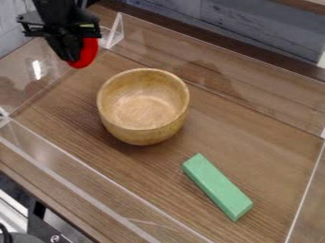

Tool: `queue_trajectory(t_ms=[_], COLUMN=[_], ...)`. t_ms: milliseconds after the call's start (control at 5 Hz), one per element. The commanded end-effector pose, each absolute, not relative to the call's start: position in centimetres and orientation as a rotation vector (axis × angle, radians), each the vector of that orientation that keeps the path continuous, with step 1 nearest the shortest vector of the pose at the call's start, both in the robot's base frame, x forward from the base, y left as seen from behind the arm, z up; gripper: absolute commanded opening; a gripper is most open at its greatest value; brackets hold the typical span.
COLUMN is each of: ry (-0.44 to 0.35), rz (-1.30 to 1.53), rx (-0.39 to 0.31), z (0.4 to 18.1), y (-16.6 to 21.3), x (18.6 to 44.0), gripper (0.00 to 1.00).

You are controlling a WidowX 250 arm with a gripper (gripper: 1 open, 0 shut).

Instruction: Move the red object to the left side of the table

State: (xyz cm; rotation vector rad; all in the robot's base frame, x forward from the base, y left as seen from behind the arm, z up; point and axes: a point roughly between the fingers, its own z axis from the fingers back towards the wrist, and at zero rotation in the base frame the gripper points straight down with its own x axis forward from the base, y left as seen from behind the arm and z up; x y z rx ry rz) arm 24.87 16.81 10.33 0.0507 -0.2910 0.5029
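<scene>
View: I have only the one camera, looking down across the table from its near side.
Gripper: my black gripper (76, 47) sits at the upper left of the picture, pointing steeply down, its jaws clenched on the red object.
Red object: the red object (82, 53) hangs between the jaws, its lower rounded part showing below the black fingers; I cannot make out its green top, which the gripper covers. It is held above the left part of the table, up and to the left of the wooden bowl and apart from it. I cannot tell from this view whether it touches the tabletop.
Table: the table (254, 123) is dark brown wood grain, with low clear acrylic walls (51, 180) round its edges.
Wooden bowl: the wooden bowl (143, 104) stands upright near the middle of the table, slightly left, and I see nothing inside it.
Green block: a green rectangular block (216, 186) lies flat at the lower right, set diagonally, well apart from the bowl and from my gripper.
Background: behind the far wall I see a grey planked surface (254, 24), somewhat blurred.
</scene>
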Motion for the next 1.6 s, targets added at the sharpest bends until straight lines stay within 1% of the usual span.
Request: queue_trajectory(t_ms=[0,200,400,600,800,1000,1200,1400], ry=[-0.32,-0.316,-0.311,-0.307,-0.302,-0.295,-0.304,-0.307], rz=[0.497,0.516,0.537,0.477,0.421,0.406,0.373,0.305], rx=[0.083,0.096,0.102,0.094,0.081,0.08,0.078,0.065], z=[9.7,8.7,8.2,6.9,5.8,5.7,6.2,7.0], y=[17.8,19.2,20.6,21.7,21.6,21.6,21.7,21.4], x=[25.2,26.3,27.4,28.0,28.5,28.4,28.7,29.5], gripper=[0.0,0.0,0.0,0.0,1.0,1.0,1.0,1.0])
